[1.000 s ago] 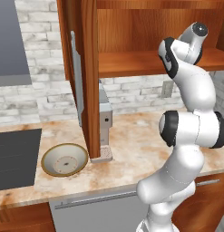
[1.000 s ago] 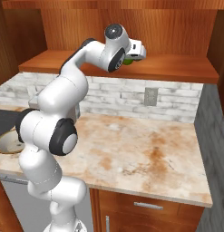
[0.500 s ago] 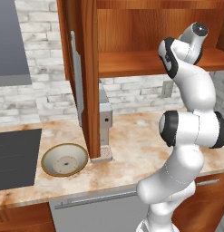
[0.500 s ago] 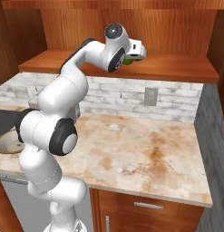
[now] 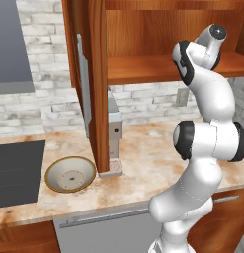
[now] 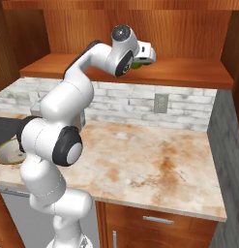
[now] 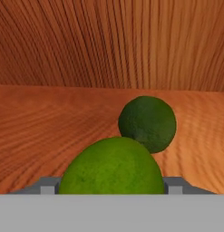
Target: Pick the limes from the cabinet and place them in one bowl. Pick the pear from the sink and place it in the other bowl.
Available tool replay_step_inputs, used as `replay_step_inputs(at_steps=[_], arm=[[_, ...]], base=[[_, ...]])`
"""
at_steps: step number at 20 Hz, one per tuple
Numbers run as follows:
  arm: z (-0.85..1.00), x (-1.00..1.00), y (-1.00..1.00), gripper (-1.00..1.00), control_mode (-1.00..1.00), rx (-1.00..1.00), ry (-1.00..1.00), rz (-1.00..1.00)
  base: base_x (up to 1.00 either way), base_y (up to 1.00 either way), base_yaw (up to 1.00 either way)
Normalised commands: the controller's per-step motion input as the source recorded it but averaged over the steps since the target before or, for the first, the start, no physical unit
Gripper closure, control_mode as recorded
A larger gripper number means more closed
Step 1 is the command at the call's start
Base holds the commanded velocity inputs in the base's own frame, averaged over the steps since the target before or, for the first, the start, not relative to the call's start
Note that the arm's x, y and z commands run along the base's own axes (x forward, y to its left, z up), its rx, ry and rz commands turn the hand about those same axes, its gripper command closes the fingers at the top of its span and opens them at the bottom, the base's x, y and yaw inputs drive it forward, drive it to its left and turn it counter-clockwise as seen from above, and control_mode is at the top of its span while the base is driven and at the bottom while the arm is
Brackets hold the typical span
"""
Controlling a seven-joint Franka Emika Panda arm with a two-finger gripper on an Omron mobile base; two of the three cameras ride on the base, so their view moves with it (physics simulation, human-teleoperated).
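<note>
A bright green lime [image 7: 111, 167] sat on the cabinet's plank shelf [image 7: 41, 131], clasped between the gripper's [image 7: 112, 185] two fingers [image 7: 46, 186], which pressed its left and right sides. Just behind it, touching or nearly so, lay a darker lime [image 7: 147, 122], with the cabinet's wooden back wall [image 7: 109, 41] beyond. In the right base view the gripper [image 6: 140, 62] reached over the shelf [image 6: 188, 72] with the green fruit [image 6: 137, 64] at its tip. Below, the cream bowl [image 5: 70, 174] stood on the marble counter [image 5: 153, 158] beside the tall cabinet door [image 5: 96, 84]. A second earlier the jaws had stood wider; the arm had hardly shifted.
</note>
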Motion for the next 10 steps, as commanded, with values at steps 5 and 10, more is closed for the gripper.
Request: replay_step_inputs(at_steps=[5,10], arm=[[0.41,-0.29,0.0,1.0,-1.0,0.0,0.0,0.0],[0.22,-0.64,0.0,1.0,-1.0,0.0,0.0,0.0]], base=[[0.0,0.0,0.0],[0.0,0.0,0.0]])
